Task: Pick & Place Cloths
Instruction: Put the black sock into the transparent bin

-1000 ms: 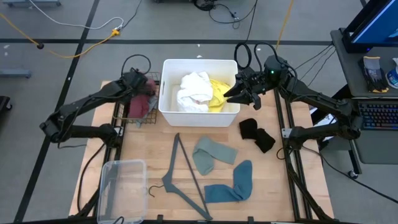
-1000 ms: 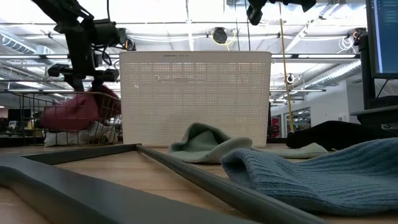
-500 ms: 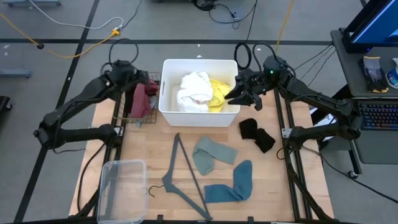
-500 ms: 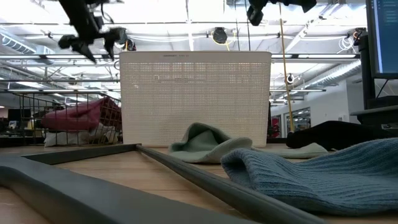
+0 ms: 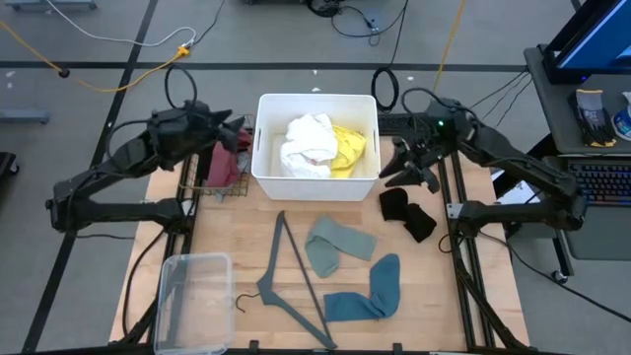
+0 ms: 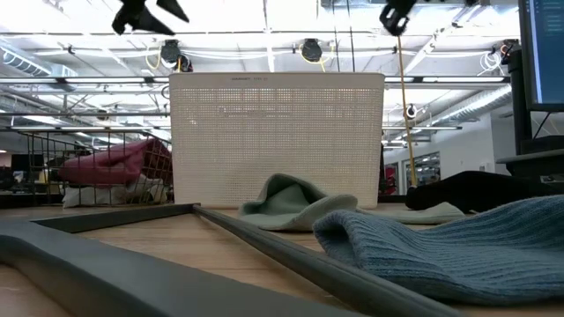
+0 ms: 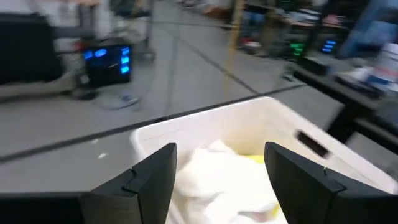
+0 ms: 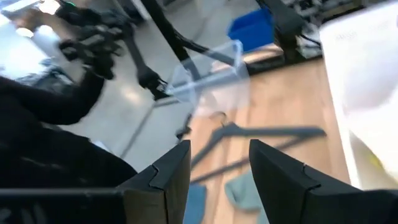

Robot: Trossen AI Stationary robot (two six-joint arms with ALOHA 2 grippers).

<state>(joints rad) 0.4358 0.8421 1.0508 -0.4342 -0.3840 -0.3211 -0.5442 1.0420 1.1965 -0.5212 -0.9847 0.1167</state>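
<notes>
A white bin (image 5: 264, 177) at the table's far middle holds a white cloth (image 5: 308, 143) and a yellow cloth (image 5: 349, 148). A maroon cloth (image 5: 225, 163) lies in the wire basket (image 5: 229, 193) left of the bin. A black cloth (image 5: 406, 213), a sage-green cloth (image 5: 335, 245) and a teal cloth (image 5: 370, 292) lie flat on the table. My left gripper (image 5: 237, 133) hovers open high over the basket, pointing toward the bin (image 7: 205, 130). My right gripper (image 5: 400, 173) hovers open just right of the bin, above the black cloth, with nothing between its fingers (image 8: 163, 180).
A thin grey hanger (image 5: 266, 289) lies on the table near the front middle, beside the sage-green cloth. A clear plastic tub (image 5: 193, 301) stands at the near left corner. The table's frame rails run along both sides.
My left gripper has let go of the maroon cloth, risen high out of the wire basket and tipped up from pointing down to nearly level; the cloth has settled in the basket. My right gripper has moved from the bin's right rim toward the table's right and near edge, over the black cloth.
</notes>
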